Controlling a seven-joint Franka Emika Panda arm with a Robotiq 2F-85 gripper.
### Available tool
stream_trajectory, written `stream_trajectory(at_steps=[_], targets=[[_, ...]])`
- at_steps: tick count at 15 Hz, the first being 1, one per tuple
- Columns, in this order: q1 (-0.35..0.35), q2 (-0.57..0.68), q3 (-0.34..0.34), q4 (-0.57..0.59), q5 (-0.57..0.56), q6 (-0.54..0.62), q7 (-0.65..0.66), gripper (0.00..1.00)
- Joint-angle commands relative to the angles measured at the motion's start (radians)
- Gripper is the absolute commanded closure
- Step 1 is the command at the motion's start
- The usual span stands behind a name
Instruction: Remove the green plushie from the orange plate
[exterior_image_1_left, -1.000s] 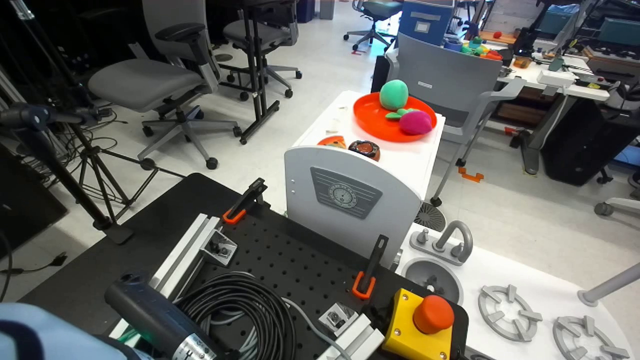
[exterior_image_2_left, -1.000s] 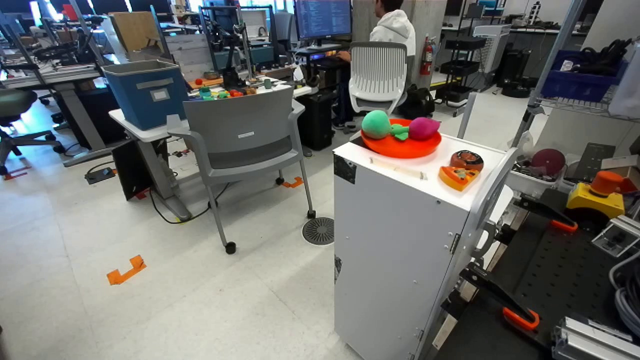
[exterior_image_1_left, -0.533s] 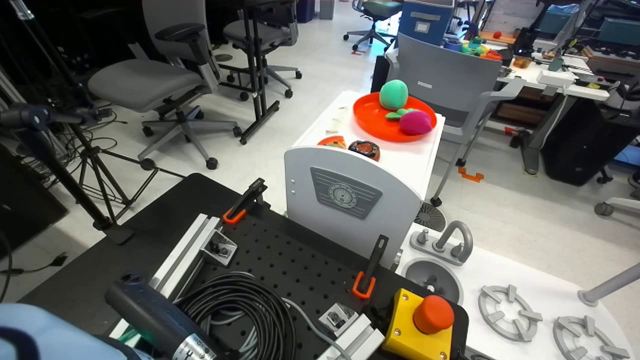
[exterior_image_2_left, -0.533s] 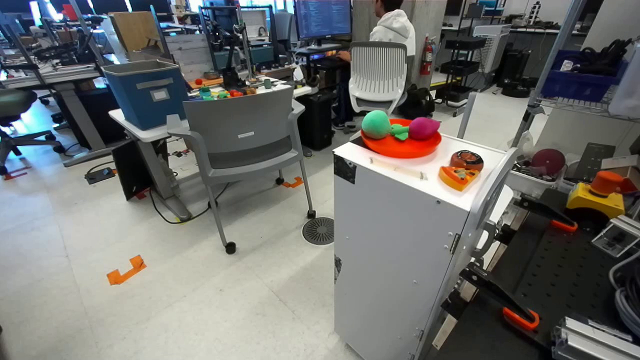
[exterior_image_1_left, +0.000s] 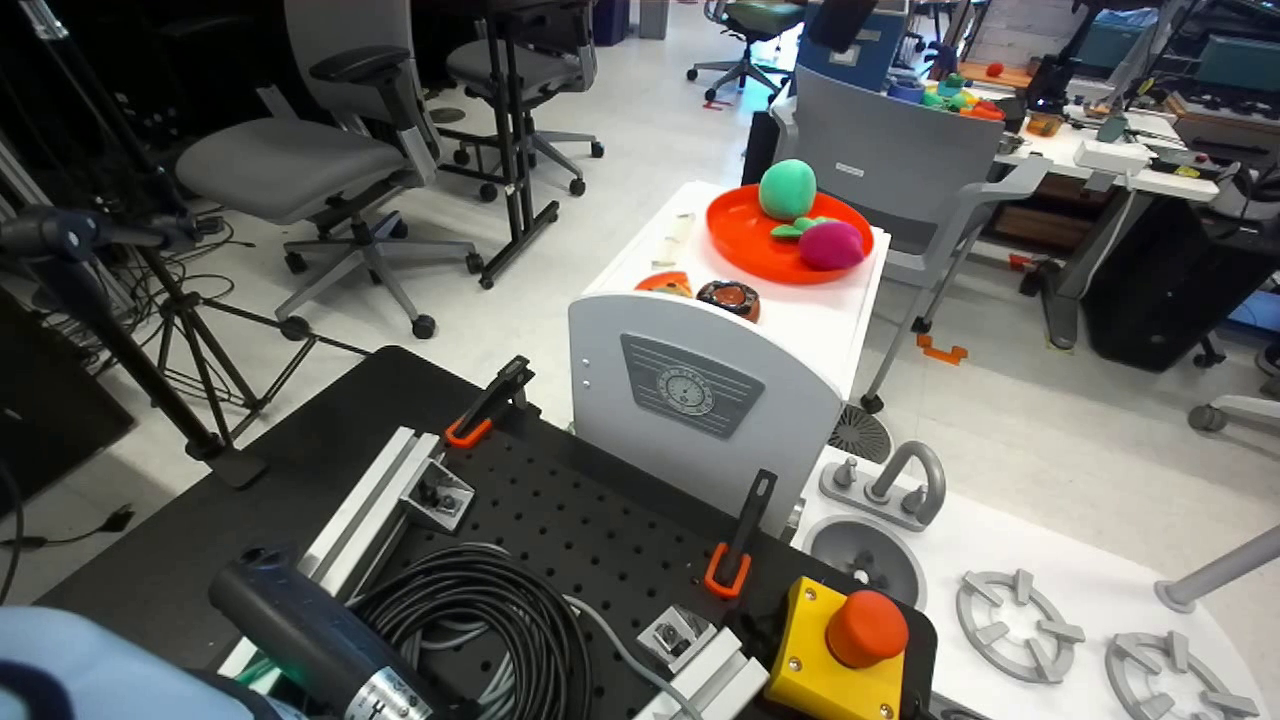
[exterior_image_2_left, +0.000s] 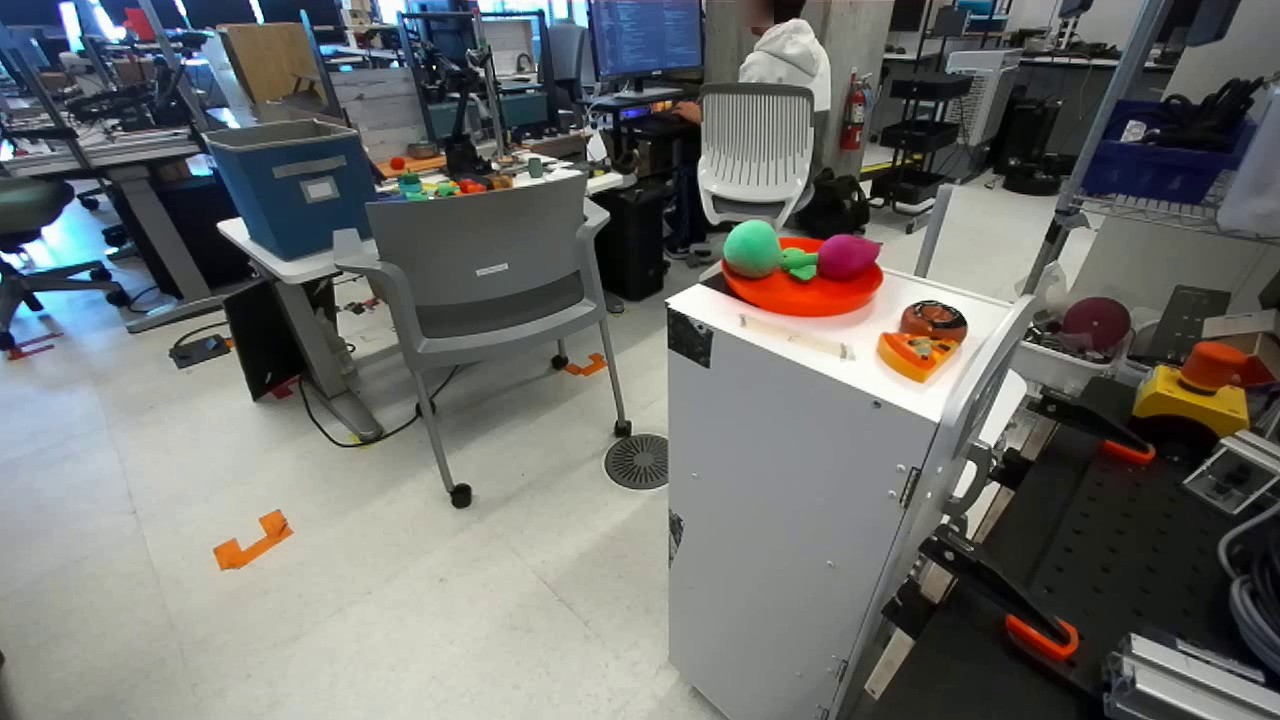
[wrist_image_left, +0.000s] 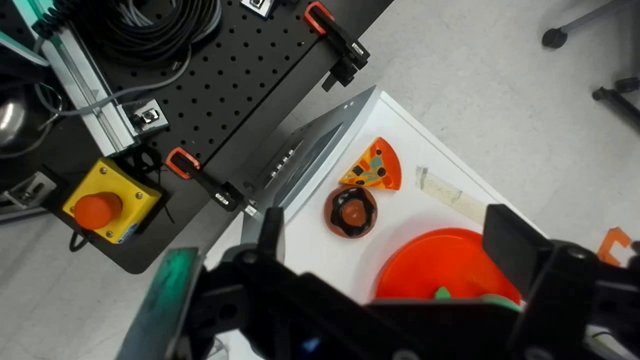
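On the shallow orange plate (exterior_image_2_left: 815, 299): green plushie ball (exterior_image_2_left: 752, 248) sitting there, not grabbed yet

So the Robotiq gripper (wrist_image_left: 384, 220) is hovering with its fingers (wrist_image_left: 511, 242) standing wide apart in the wrist view, and its grip is looking empty. The plate is resting on the white play-kitchen cabinet (exterior_image_2_left: 790, 480), with the green plushie ball near its rim.

Next move is hinging on this, I'm thinking: in the wrist view the ball is lying down-frame from the fingertips, over toward the finger on that view's right, so the hand is probably needing to shift that way before dropping. It's looking round, so no long axis is mattering. The magenta beet-like plushie (exterior_image_2_left: 848, 257) is sitting close by, its green leaves (exterior_image_2_left: 800, 264) reaching between the two; I'm not managing to tell if they're touching the ball.

Hard-to-see stuff: the gripper's body is covering much of the plate in the wrist view, with only a thin green edge (the ball, I'm guessing) peeking out. In an exterior view a dark shape (exterior_image_1_left: 842, 22) is poking in at the top edge, mostly cut off, maybe the gripper.
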Motion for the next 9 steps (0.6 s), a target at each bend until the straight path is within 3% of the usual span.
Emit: stream_trajectory(at_steps=[1, 4, 9], targets=[[-0.036, 0.053, 0.034, 0.043, -0.052, -0.014, 0.163, 0.00], [-0.030, 0.067, 0.034, 0.054, -0.080, -0.033, 0.211, 0.00], [0.011, 0.016, 0.033, 0.030, -0.100, -0.029, -0.039, 0.00]])
